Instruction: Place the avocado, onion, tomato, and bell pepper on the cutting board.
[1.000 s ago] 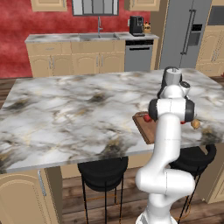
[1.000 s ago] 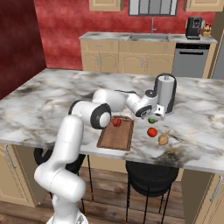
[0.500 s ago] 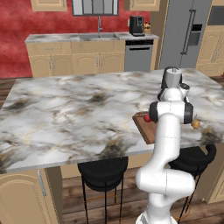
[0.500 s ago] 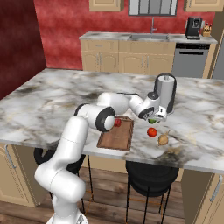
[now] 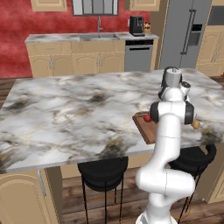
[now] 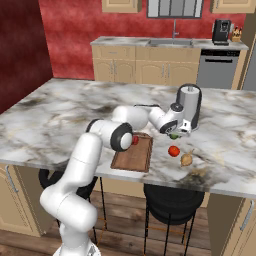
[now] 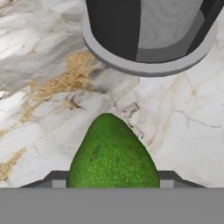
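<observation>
A: Where is the avocado [image 7: 113, 153]?

B: It sits on the marble counter [image 6: 75, 107], right in front of a grey and black paper towel holder. In the hand view it is close up, between the two dark finger tips.

A: Which way does it point?

B: Its long way runs from the hand toward the paper towel holder. The thin end points at the paper towel holder and the fat end is by the hand.

A: What is the gripper [image 6: 175, 133] doing?

B: It is low over the avocado. One finger tip is on each side of the fat end and they look pressed on it, so the gripper looks closed on the avocado. The avocado seems to rest on the counter.

A: And the other food?

B: A red piece [image 6: 135, 140] lies on the cutting board [image 6: 134, 154], at its far end. Another red piece [image 6: 173, 150] and the onion [image 6: 186, 159] sit on the counter to the right of the board, near each other
</observation>
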Robot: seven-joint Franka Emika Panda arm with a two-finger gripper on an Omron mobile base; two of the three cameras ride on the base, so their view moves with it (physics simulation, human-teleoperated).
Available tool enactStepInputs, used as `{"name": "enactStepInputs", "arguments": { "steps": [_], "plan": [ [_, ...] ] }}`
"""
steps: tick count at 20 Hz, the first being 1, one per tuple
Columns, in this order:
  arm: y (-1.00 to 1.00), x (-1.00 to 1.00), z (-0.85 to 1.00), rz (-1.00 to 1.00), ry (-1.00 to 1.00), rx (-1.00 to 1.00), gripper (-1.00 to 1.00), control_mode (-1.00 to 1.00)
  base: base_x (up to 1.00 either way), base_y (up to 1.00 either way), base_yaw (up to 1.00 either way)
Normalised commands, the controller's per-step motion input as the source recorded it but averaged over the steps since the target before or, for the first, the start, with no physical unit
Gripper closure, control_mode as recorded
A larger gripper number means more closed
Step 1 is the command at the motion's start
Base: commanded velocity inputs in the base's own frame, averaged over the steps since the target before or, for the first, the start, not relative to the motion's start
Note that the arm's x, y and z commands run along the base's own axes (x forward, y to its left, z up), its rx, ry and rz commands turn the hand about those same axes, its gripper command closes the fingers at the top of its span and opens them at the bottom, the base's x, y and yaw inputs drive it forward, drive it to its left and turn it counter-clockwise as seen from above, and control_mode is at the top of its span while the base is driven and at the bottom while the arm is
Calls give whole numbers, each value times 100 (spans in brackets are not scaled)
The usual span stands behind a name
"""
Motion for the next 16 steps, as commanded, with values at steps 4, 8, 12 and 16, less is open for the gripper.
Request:
{"name": "enactStepInputs", "arguments": {
  "steps": [4,8,12,16],
  "plan": [
    [0,-12,45,0,-1,2,100,-100,0,0,0],
    [0,-35,53,0,0,0,100,-100,0,0,0],
    [21,-52,37,0,0,-1,100,-100,0,0,0],
    [41,-60,17,0,0,-4,100,-100,0,0,0]
  ]
}}
